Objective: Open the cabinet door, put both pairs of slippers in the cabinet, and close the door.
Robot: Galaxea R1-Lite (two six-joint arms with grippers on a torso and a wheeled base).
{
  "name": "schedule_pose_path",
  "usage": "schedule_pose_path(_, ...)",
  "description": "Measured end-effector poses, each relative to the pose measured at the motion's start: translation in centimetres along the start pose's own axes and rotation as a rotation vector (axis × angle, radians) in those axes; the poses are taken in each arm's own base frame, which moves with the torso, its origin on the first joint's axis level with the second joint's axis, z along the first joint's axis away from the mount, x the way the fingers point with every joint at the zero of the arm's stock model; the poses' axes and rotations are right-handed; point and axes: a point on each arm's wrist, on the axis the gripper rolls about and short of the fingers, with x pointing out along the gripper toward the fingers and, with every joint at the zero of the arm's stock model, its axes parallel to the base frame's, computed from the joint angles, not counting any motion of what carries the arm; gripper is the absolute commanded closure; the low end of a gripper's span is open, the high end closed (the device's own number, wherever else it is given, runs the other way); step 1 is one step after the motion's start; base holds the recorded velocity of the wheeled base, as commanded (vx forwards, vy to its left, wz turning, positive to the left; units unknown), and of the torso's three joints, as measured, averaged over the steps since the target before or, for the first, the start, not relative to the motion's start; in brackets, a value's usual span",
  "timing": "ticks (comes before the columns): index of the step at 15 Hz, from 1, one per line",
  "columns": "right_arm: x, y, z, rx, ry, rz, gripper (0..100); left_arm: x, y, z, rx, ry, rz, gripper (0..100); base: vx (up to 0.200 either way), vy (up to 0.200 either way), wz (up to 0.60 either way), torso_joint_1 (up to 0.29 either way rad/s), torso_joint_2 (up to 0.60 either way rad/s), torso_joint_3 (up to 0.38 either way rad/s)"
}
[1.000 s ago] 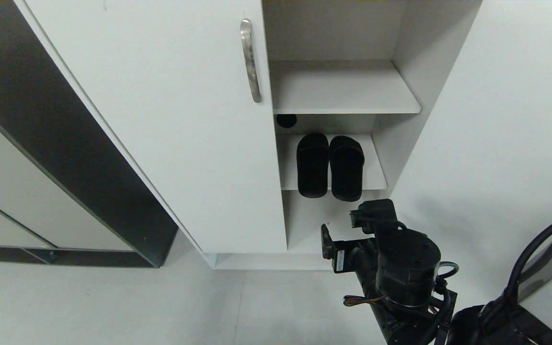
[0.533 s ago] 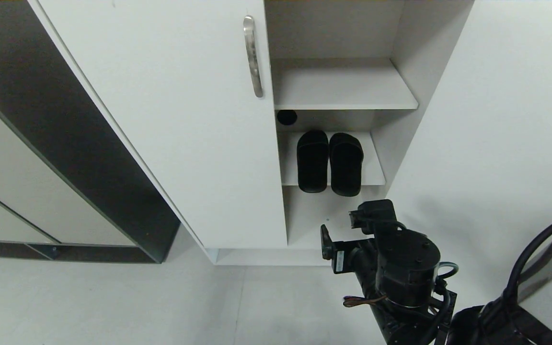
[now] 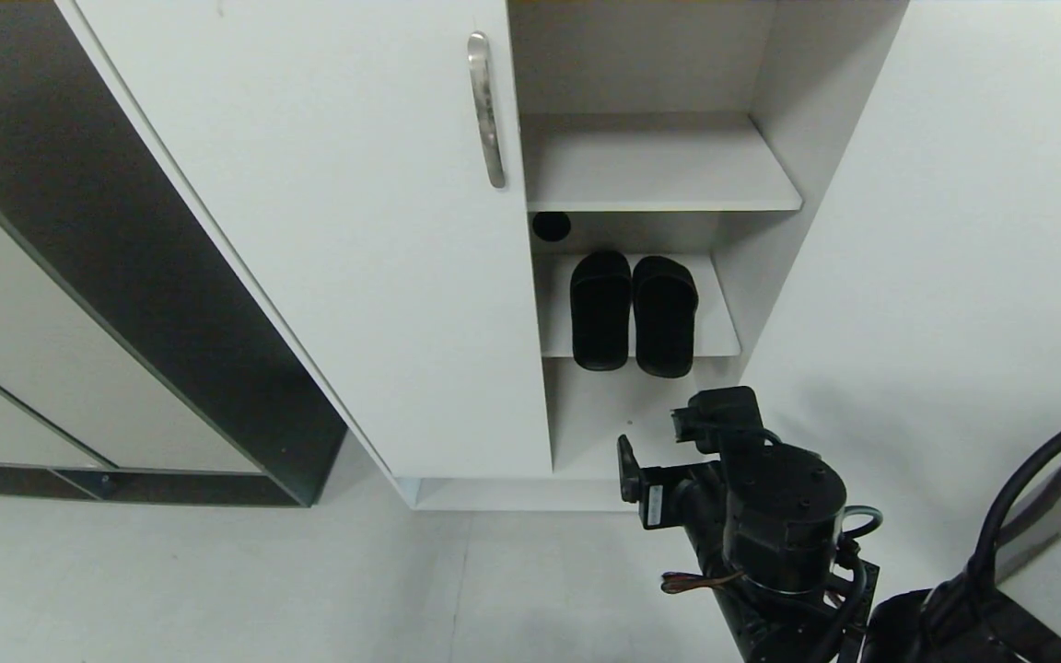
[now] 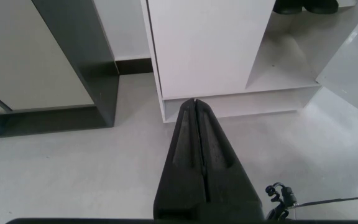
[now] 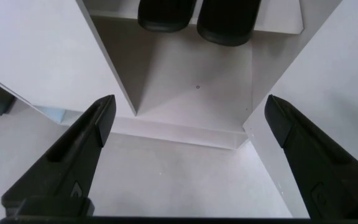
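One pair of slippers (image 3: 634, 313) sits at middle shelf (image 3: 722, 333) front edge, apparently stowed. Right claw (image 5: 190, 106) spread, empty, likely freed for second pair; left claw (image 4: 195, 103) pressed together over floor (image 4: 73, 168).

the cabinet door (image 3: 328, 230) and shelf (image 3: 659, 170) are smooth, matt white board. the handle (image 3: 484, 110) is brushed metal with a soft sheen. the slippers (image 3: 664, 318) are matt black, perhaps rubber or foam. the floor (image 3: 217, 580) is smooth and dull. the right tool (image 5: 189, 106) is matt black plastic.
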Motion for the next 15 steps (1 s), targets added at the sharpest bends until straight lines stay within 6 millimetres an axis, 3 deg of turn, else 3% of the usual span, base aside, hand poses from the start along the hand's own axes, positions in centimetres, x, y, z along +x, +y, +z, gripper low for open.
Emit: schedule_pose_path(15,-0.1,-0.27,-0.53,-0.015,0.016,-0.004,0,0.0,0.0,-0.01,0.0,0.0,0.0,100,0.0,0.0,0.0,0.004,0.0,0.196)
